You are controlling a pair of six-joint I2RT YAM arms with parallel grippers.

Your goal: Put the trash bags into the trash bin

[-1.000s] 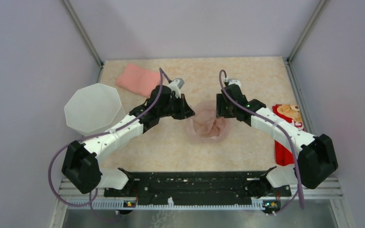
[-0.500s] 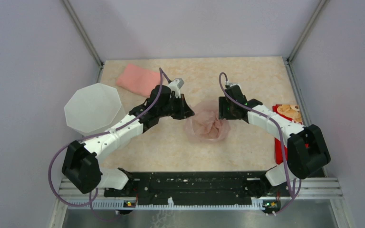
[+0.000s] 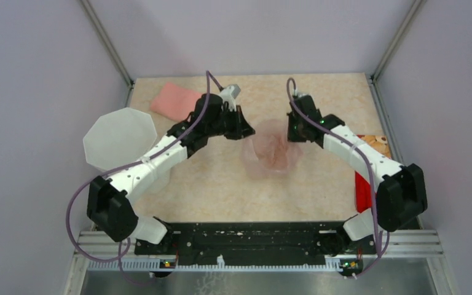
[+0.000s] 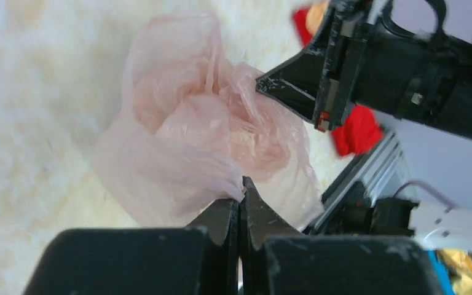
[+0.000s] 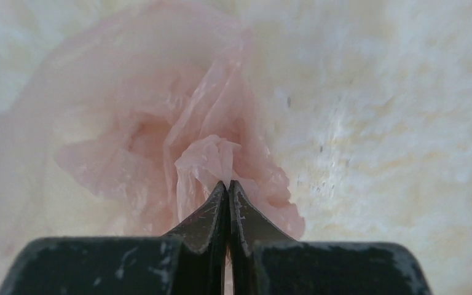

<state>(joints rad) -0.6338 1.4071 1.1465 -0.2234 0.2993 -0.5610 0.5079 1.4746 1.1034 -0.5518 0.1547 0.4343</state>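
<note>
Left claw is clenched on one edge of the pink bag. The right claw is clenched on a gathered fold at the opposite side, probably so the floppy film can be carried stretched between them. The bag is over the middle of the bench, well apart from the white bin at the left edge. Left arm and right arm reach forward and bend inward, wrists tipped down at the bag.
</note>
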